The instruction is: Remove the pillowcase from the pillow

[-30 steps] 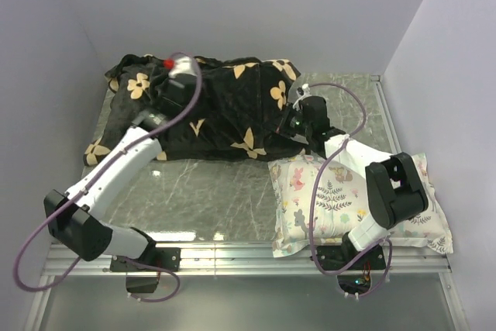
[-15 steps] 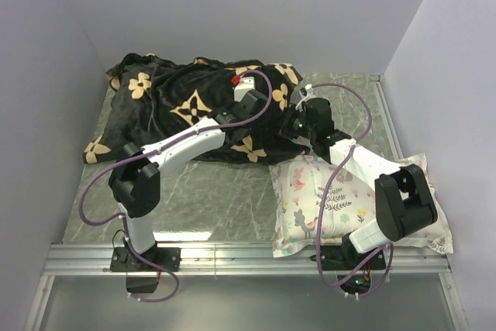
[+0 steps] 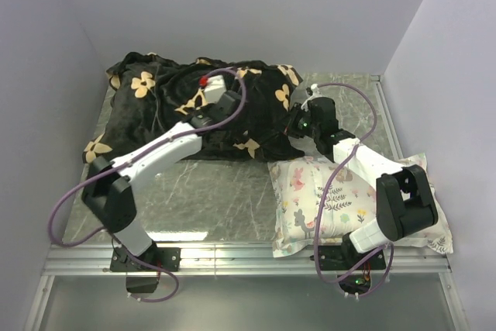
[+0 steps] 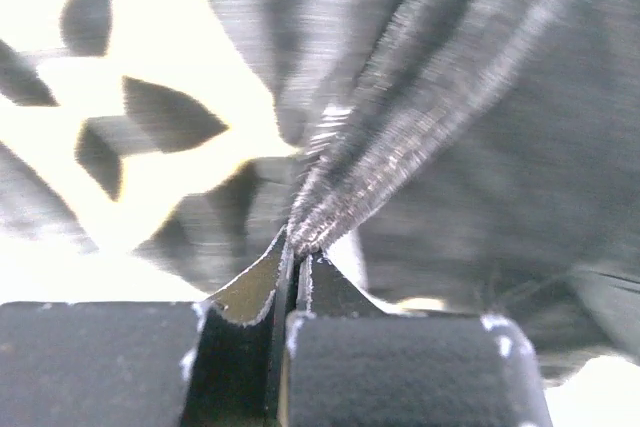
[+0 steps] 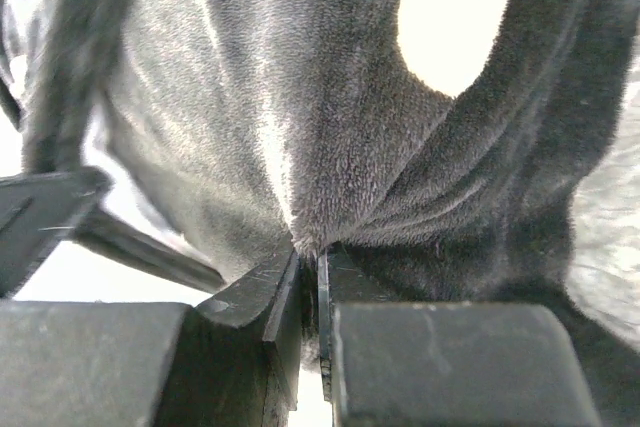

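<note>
The task looked barely begun; the large black plush pillowcase printed with tan flower and star motifs lay bulging across the far half of the grey marbled table, and no plain white pillow showed anywhere at its edges, so I judged the pillow to be wholly inside; what was done was the grasping, what was left was the whole pull-off.

The left gripper was pinched together on a raised ridge of the black fabric near the cover's front edge, right of its middle; the right gripper was likewise clamped on a pucker of it at the cover's right end, just beyond the smaller white pillow with pastel floral print.

The overhead view gave the layout and both arms' reach but hid the fingertips under the wrists; the wrist views alone proved the jaws were closed on cloth, with folds drawn taut towards each pinch; they could not show whether either jaw held pillow beneath.
</note>
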Controlling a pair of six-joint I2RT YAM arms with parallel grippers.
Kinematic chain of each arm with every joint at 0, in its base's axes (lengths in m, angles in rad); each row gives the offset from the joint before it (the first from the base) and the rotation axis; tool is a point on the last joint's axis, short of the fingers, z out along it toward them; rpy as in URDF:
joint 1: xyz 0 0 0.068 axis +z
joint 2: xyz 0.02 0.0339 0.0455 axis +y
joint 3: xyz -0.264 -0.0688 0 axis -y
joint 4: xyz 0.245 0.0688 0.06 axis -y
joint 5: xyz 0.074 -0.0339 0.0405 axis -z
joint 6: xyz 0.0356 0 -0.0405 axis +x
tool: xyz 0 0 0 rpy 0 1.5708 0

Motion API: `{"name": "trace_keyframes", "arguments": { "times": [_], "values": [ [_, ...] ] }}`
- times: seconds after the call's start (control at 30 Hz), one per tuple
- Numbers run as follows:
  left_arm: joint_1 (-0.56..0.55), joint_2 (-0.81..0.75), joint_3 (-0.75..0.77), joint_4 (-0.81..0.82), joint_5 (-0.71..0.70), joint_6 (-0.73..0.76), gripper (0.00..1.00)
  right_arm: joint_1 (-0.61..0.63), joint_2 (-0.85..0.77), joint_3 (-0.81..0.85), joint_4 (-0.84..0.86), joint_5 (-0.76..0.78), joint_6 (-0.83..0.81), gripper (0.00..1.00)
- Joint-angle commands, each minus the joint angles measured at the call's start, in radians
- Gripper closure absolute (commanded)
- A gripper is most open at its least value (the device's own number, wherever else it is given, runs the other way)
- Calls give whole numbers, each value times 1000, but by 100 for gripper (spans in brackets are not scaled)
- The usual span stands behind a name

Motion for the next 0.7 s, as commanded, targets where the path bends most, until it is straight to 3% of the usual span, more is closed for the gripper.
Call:
{"name": "trace_keyframes", "arguments": {
  "times": [0.0, 0.17, 0.33, 0.43, 0.57, 0.6, 0.67],
  "values": [
    [102, -132, -117, -8, -55, -35, 100, -38, -50, 6, -105, 136, -71, 100],
    [263, -321, -372, 102, 58, -55, 99, -66, -38, 18, -159, 208, -94, 100],
    [275, -295, -487, 179, 119, -64, 100, -69, -28, 23, -170, 239, -103, 100],
    [275, -284, -568, 307, 221, -68, 100, -38, -51, 44, -188, 266, -125, 98],
    [272, -266, -592, 358, 275, -75, 100, 92, -105, 124, -291, 417, -181, 71],
    [272, -266, -593, 364, 287, -73, 100, 113, -114, 139, -323, 440, -185, 58],
    [272, -273, -604, 387, 300, -75, 100, 165, -140, 184, -348, 511, -188, 47]
  ]
}}
